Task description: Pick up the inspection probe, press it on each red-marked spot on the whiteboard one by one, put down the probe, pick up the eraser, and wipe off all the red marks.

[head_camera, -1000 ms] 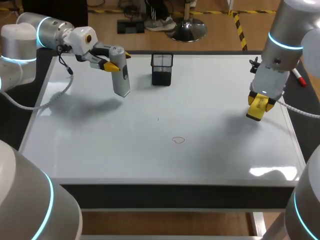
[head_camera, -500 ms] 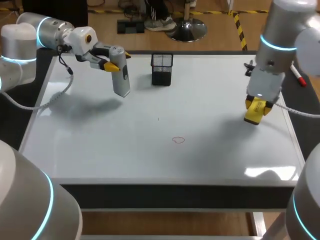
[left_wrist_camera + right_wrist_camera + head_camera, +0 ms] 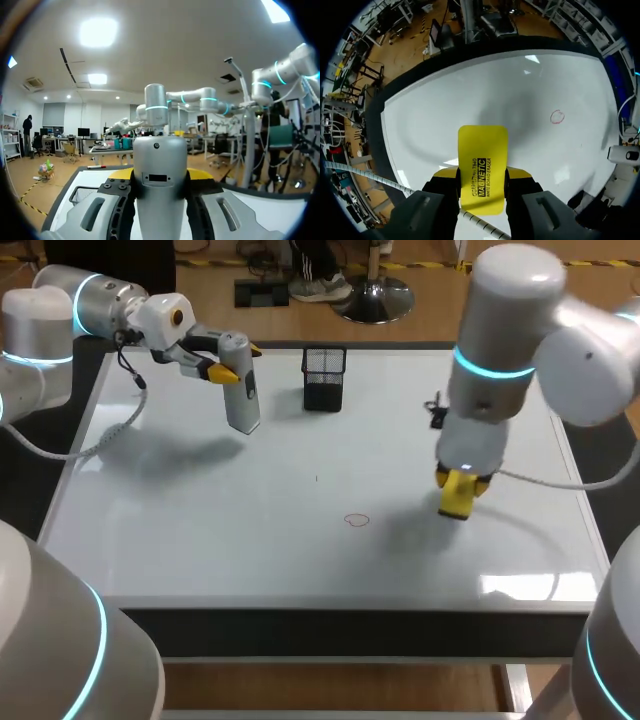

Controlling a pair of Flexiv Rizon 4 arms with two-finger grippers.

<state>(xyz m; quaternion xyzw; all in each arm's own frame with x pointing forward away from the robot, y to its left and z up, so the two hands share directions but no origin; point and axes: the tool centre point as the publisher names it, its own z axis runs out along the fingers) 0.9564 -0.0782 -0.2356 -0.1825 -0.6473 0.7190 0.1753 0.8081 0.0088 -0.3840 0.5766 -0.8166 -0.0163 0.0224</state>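
The grey inspection probe (image 3: 242,392) hangs tip down over the whiteboard's (image 3: 200,530) far left, and my left gripper (image 3: 224,369) is shut on its upper part. In the left wrist view the probe (image 3: 159,172) stands between the fingers of that gripper (image 3: 160,202). My right gripper (image 3: 458,484) is shut on the yellow eraser (image 3: 456,497), held just above the board right of centre. One small red circle mark (image 3: 357,520) lies near the board's middle, left of the eraser. In the right wrist view the eraser (image 3: 481,167) sits in the gripper (image 3: 482,176), the red mark (image 3: 557,117) ahead and to one side.
A black mesh pen holder (image 3: 324,378) stands at the board's far middle, just right of the probe. A tiny dark speck (image 3: 316,478) sits on the board above the red mark. The board's front edge (image 3: 350,606) runs along the near side.
My right arm has swung left with the eraser, from near the board's right edge to right of centre, closer to the red mark. The left arm and probe have not moved.
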